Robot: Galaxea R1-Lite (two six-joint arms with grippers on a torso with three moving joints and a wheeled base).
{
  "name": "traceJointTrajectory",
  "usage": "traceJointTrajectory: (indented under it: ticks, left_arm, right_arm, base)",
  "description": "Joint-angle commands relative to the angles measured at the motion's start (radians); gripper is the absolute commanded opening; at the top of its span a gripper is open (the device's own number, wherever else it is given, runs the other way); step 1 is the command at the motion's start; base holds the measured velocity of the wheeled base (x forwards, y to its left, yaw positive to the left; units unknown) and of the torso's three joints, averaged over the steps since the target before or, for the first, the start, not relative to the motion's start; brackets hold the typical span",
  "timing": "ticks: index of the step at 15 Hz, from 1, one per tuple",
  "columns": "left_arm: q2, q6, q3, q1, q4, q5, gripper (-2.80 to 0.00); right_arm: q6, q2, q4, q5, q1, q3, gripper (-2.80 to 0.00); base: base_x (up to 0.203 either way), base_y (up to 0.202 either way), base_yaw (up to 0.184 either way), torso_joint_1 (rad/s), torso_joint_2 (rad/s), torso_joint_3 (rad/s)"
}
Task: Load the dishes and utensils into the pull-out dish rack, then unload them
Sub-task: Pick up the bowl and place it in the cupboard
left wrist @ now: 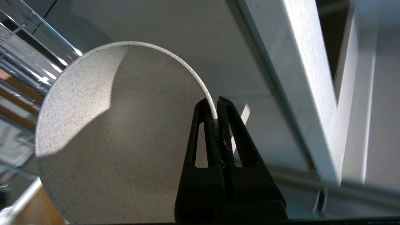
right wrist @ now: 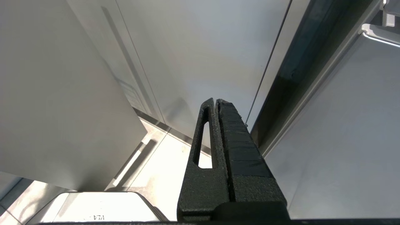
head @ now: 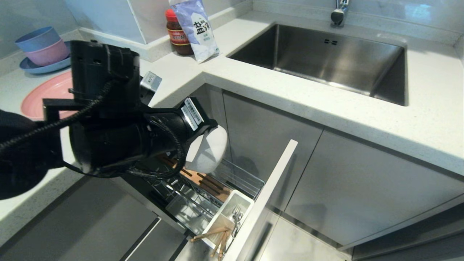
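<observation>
The left claw is pinched shut on the rim of the off-white bowl, one finger inside the rim and one outside, and it holds the bowl tipped on edge above the far end of the pull-out dish rack. Only the left wrist view shows this grip clearly; in the head view the claw's end shows past the bulky black left arm, at the bowl's upper rim, and the bowl peeks out just past it, over the slotted wood strip. The head view alone gives the wider scene: the chopsticks and the fork stand in the white cutlery cup at the rack's near end, just behind the grey front panel, while the pink plate lies flat on the table at the far left, near the stacked blue and pink bowls. The left arm reaches from the near left across the table edge, its wrist angled down and to the right toward the rack. The right claw, seen only in its own wrist view, is closed on nothing and hangs beside grey cabinet fronts.
</observation>
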Motion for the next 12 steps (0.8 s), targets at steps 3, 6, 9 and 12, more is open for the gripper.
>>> traceJointTrajectory:
  ticks: [3,6,9,12]
  left_arm:
    - [0.149,-0.145,0.058,-0.062,-0.260,0.182,-2.80]
    - [0.199,-0.296,0.096,-0.056,-0.383,0.209,-2.80]
    - [0.256,-0.432,0.132,-0.016,-0.459,0.214,-2.80]
    - [0.303,-0.476,0.180,0.014,-0.536,0.215,-2.80]
  right_arm:
    - [0.000,-0.003,0.000,0.000,0.000,0.002,-2.80]
    - [0.000,-0.003,0.000,0.000,0.000,0.002,-2.80]
    - [0.000,-0.003,0.000,0.000,0.000,0.002,-2.80]
    - [0.000,-0.003,0.000,0.000,0.000,0.002,-2.80]
  base:
    - [0.000,0.000,0.000,0.000,0.00,0.000]
    - [0.000,0.000,0.000,0.000,0.00,0.000]
    - [0.000,0.000,0.000,0.000,0.00,0.000]
    - [0.000,0.000,0.000,0.000,0.00,0.000]
